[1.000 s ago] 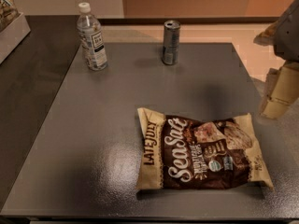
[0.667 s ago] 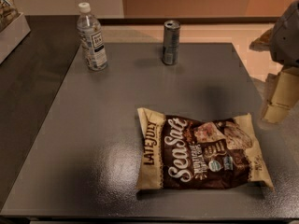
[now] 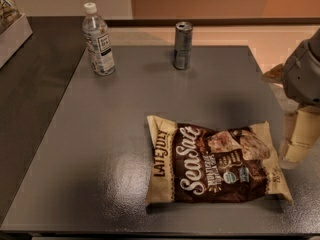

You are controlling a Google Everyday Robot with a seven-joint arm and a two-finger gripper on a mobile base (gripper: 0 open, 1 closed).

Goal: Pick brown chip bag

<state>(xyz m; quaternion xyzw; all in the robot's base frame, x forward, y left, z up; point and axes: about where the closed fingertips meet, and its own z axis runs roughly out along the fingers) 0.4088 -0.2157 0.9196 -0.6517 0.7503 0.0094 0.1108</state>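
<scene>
The brown chip bag (image 3: 215, 165) lies flat on the grey table (image 3: 115, 134), front right of centre, with tan ends and white "Sea Salt" and dark "LATE JULY" lettering. My gripper (image 3: 299, 136) hangs at the right edge of the view, just right of the bag's right end and a little above the table. Its grey wrist housing sits above the pale finger piece. It holds nothing that I can see.
A clear water bottle (image 3: 98, 40) stands at the table's back left. A grey metal can (image 3: 183, 45) stands at the back centre. A darker counter with a white box (image 3: 11, 31) lies to the left. The table's front edge is just below the bag.
The gripper has shifted slightly left and down, closer to the bag's right end. The bag, bottle and can have not moved.
</scene>
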